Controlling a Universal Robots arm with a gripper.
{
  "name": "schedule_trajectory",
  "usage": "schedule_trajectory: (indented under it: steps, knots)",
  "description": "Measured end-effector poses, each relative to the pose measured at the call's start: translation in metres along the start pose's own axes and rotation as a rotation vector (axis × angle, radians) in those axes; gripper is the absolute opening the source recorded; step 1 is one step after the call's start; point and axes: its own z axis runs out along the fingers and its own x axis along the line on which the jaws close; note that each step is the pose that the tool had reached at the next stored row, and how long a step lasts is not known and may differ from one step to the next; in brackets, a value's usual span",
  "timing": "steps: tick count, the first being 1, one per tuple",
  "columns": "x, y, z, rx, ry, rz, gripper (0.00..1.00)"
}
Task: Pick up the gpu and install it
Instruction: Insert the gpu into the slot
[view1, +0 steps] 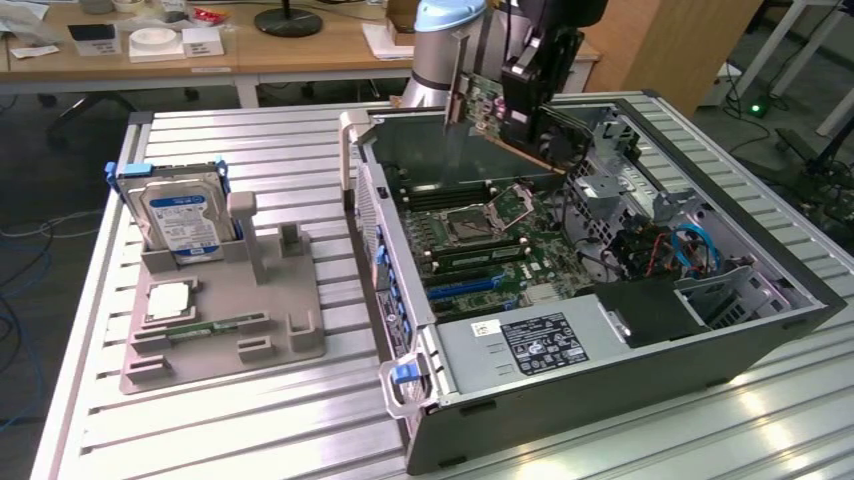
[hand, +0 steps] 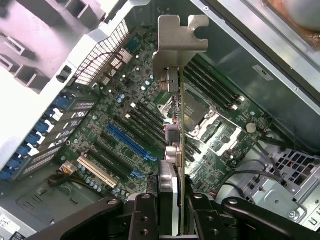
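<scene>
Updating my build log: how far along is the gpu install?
Done: the gpu is picked up, clamped in the gripper. In hand: it hangs over the open case, above the motherboard. Left: seating it; the card is not yet in any slot, and the blue slot is bare.

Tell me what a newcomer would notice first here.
The green circuit-board gpu with its silver metal bracket, clamped in the black gripper above the open black computer case and its green motherboard. On the exterior view's left, a silver hard drive with blue label stands upright in a grey holder.
</scene>
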Motion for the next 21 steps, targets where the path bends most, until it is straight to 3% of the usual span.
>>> schedule_trajectory:
  steps: [21]
  knots:
    - [-0.0037, -0.0029, 0.0006, -0.0027, -0.0023, -0.165, 0.28]
